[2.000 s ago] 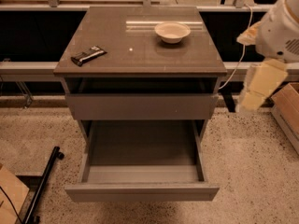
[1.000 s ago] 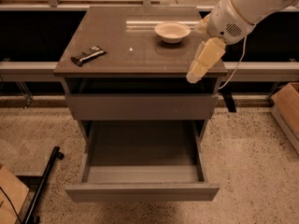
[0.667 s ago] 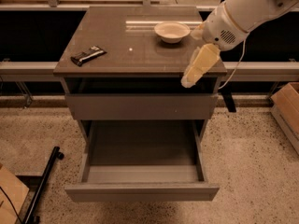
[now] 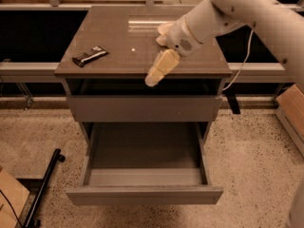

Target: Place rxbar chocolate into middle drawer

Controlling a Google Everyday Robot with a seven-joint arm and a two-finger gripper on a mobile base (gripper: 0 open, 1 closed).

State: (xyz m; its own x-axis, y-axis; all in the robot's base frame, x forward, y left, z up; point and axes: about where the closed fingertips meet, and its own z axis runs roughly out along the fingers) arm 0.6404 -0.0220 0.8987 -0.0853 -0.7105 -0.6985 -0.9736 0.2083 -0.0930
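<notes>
The rxbar chocolate [image 4: 89,56], a flat black-wrapped bar with white lettering, lies on the left part of the brown cabinet top [image 4: 118,56]. The middle drawer [image 4: 142,194] is pulled out below, its grey tray bare. The gripper [image 4: 153,80] hangs on the white arm over the front edge of the top, near the middle, well to the right of the bar and above the drawer. It holds nothing that I can see. The white bowl [image 4: 164,30] is mostly hidden behind the arm.
A shut grey drawer front [image 4: 142,108] sits above the open one. A black bar [image 4: 42,186] lies on the speckled floor at left, with cardboard [image 4: 9,198] beside it. A cardboard box [image 4: 290,110] stands at right. A cable [image 4: 240,70] hangs beside the cabinet.
The arm has swung from the cabinet's right side leftward over the top. The gripper now hangs near the middle of the front edge. The bar and the drawer have not moved.
</notes>
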